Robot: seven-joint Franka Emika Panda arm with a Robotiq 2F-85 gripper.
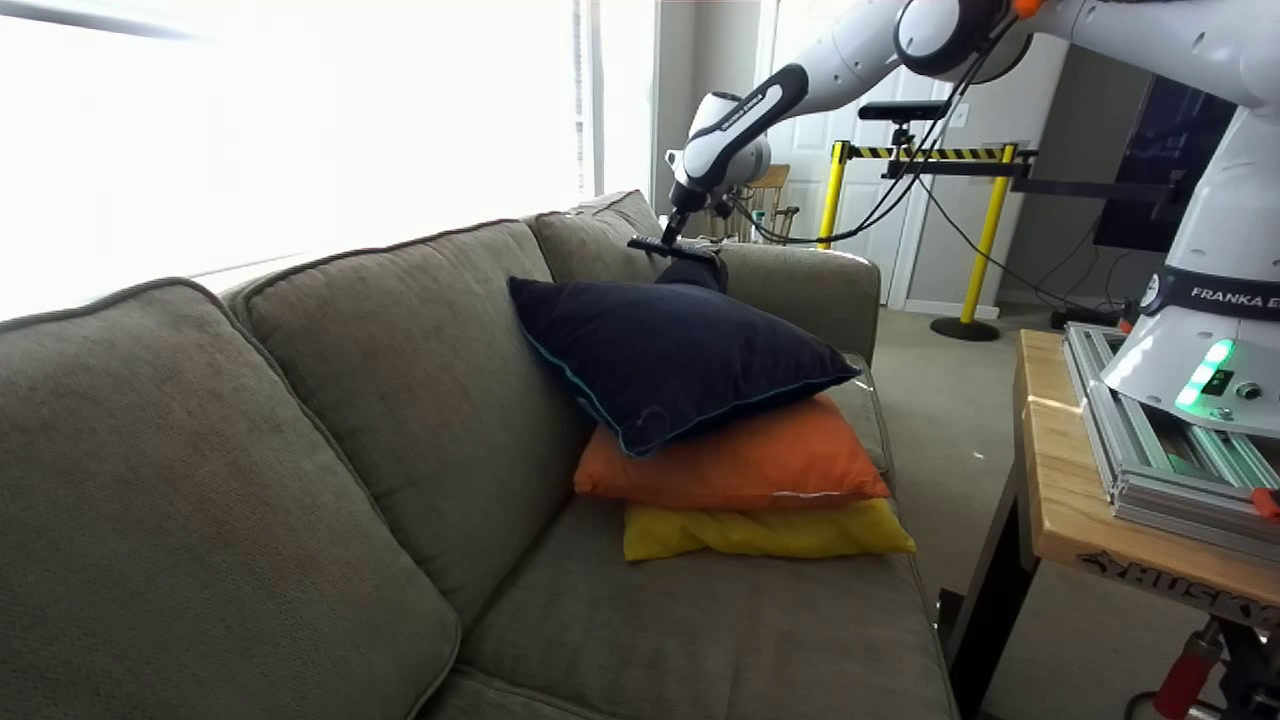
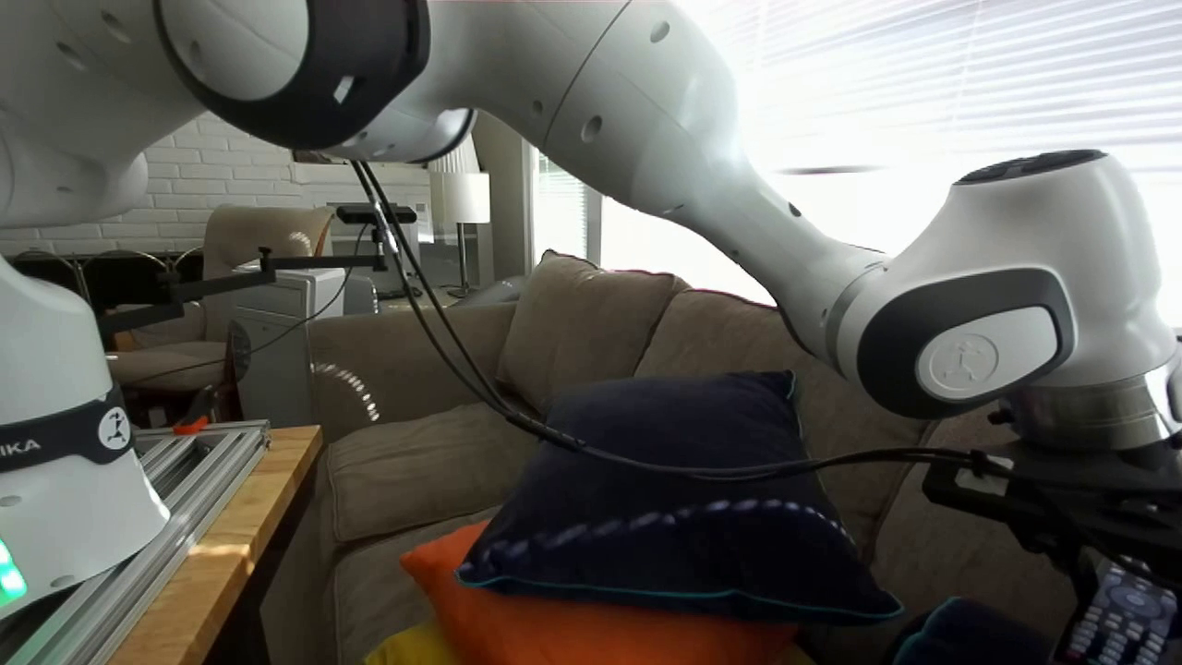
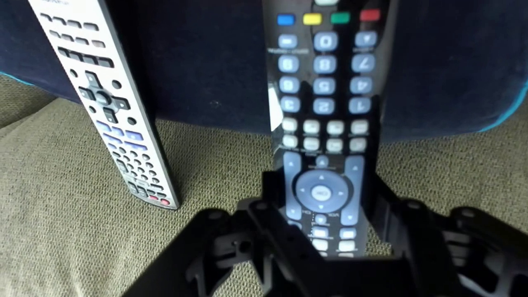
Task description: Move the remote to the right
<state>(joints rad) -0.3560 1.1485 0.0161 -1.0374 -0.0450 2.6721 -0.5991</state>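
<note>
The dark grey-black remote (image 3: 326,103) with light buttons fills the middle of the wrist view. My gripper (image 3: 322,194) has a finger on each long side of it, shut around its lower-middle part. The remote appears raised and tilted, closer to the camera than the sofa. In an exterior view, the remote (image 1: 652,244) is a thin dark bar at the tip of my gripper (image 1: 674,230), above a dark pillow near the sofa's far end. In an exterior view, the remote (image 2: 1122,614) shows its buttons at the lower right corner, partly cut off by the frame.
A silver remote (image 3: 101,99) lies left of the held one, partly on a navy pillow (image 3: 214,99). A large navy pillow (image 1: 690,350) tops an orange pillow (image 1: 740,465) and a yellow pillow (image 1: 770,535) on the sofa (image 1: 700,630). The sofa back (image 1: 400,390) runs alongside.
</note>
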